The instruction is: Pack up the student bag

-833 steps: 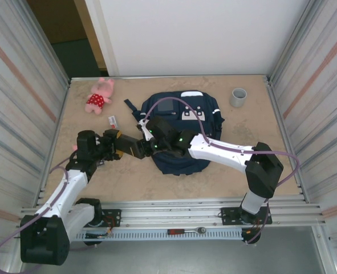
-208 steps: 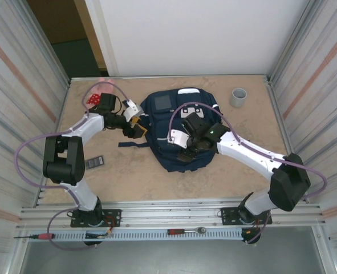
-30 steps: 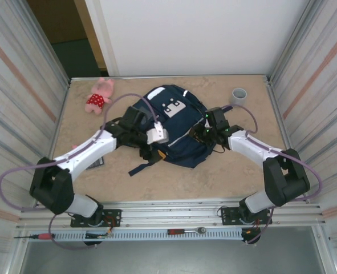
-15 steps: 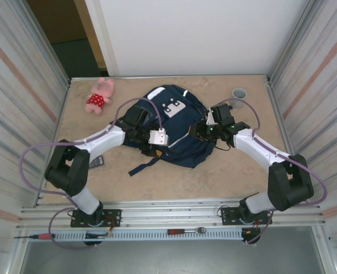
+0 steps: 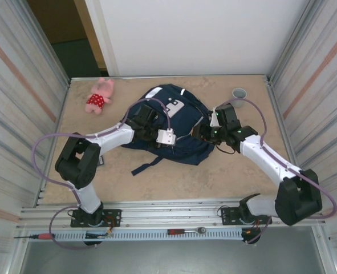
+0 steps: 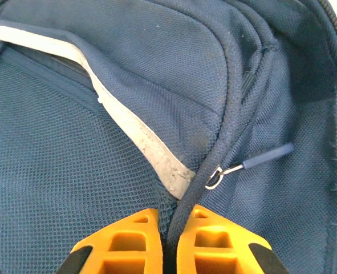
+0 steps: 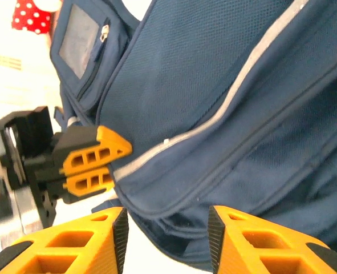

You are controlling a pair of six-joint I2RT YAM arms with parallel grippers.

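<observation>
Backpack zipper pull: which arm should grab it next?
Probably right. The right gripper stands open beside the backpack. The left gripper is shut on the seam just short of the zipper pull, so it can steady the fabric.

Open-fingered right hand (image 7: pixel 166 227) just beside the student bag (image 7: pixel 214 85), left hand (image 7: pixel 120 165) tight on its edge.

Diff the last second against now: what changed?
Left gripper shut on the piping of the student bag beside its zipper pull. Right elbow swung outward; right gripper open at the bag's right edge. Pink plush toy, grey cup unmoved.
</observation>
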